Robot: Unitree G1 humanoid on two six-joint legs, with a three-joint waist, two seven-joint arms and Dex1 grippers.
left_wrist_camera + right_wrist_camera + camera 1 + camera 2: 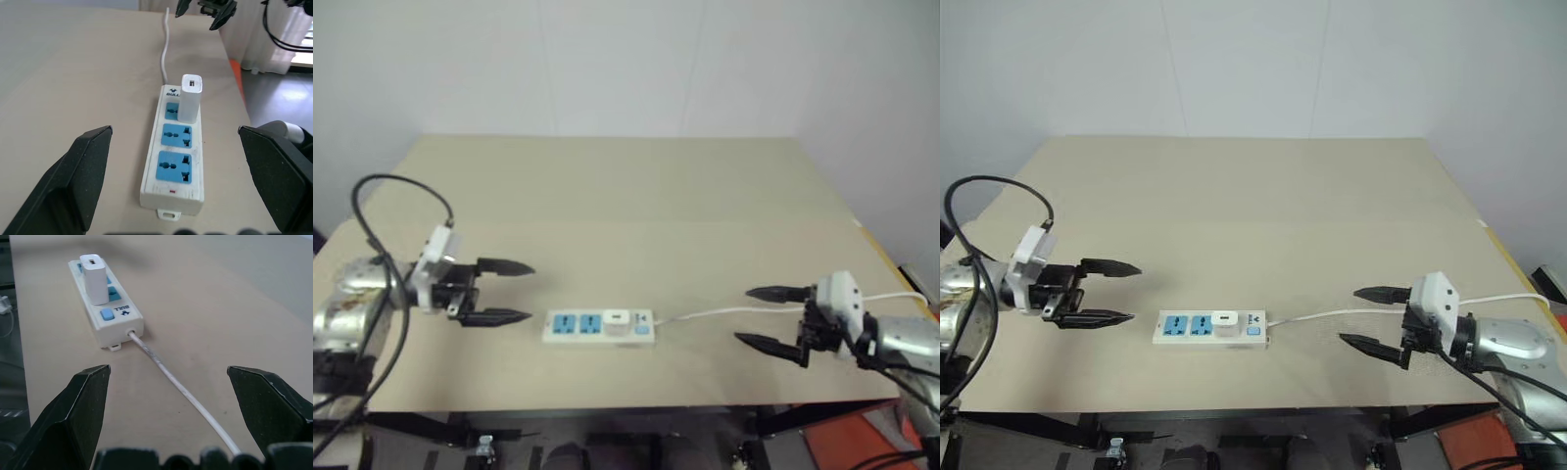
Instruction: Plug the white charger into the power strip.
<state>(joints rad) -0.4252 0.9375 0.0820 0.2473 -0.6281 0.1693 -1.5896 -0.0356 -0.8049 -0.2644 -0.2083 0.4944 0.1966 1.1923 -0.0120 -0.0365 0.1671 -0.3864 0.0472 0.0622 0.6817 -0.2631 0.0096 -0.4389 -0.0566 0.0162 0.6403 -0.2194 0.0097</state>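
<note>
Nothing looks left: the white charger [190,98] stands upright, seated in the power strip [175,161]. My left gripper [499,292] and right gripper [767,317] hang spread wide, empty, well apart from it.

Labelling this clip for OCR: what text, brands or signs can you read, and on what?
"BULL", with a small logo mark above it: on the power strip, at its cable end beside the blue switch.
The same word on the strip in the left wrist view, partly hidden behind the white charger: reads "BULL".
Charger: no readable marking.
Nothing else legible.
</note>
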